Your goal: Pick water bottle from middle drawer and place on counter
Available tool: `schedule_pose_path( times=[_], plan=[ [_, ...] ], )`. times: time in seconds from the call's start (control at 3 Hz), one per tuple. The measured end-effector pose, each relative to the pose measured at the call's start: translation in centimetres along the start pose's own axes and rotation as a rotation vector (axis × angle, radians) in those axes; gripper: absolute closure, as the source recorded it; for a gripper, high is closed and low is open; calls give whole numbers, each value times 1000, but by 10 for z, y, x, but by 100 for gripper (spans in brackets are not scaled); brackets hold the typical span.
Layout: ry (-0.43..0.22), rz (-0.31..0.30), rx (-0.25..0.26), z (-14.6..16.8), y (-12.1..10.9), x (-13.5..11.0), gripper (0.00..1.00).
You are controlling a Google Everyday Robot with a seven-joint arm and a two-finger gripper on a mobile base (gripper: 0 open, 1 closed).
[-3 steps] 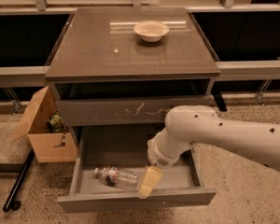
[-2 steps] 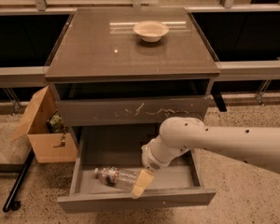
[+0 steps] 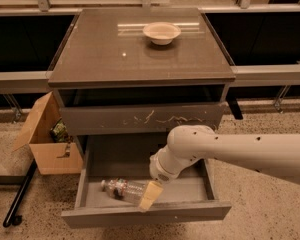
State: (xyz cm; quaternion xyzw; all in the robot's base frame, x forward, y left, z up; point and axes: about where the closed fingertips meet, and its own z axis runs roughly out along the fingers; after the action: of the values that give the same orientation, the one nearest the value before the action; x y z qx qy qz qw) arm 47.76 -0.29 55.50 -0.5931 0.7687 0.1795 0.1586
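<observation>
The water bottle (image 3: 121, 188) lies on its side in the open middle drawer (image 3: 145, 215), cap toward the left, near the front left of the grey tray. My gripper (image 3: 150, 196) hangs from the white arm over the drawer, its tan finger at the bottle's right end, touching or just above it. The counter (image 3: 100, 49) is the glossy grey-brown top of the cabinet, above and behind the arm.
A cream bowl (image 3: 161, 32) sits at the back middle of the counter. The closed drawer front with white scratch marks (image 3: 145, 119) is above the open drawer. An open cardboard box (image 3: 47, 136) stands on the floor at the left, with a black pole (image 3: 17, 199) beside it.
My arm and gripper have moved left and down inside the drawer, from the drawer's middle to the right end of the bottle. The bottle has not moved.
</observation>
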Motion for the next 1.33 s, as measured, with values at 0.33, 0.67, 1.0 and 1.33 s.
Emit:
schedule_pose_path(
  times=[0.33,0.67,1.0,1.33],
  plan=[
    [7,-10,24,26,-25,-4,0],
    [2,-19,41,60,-53,-10,0],
    [7,-8,55,93,-74,-15,0],
    [17,9,71,123,-87,-16,0]
  ],
)
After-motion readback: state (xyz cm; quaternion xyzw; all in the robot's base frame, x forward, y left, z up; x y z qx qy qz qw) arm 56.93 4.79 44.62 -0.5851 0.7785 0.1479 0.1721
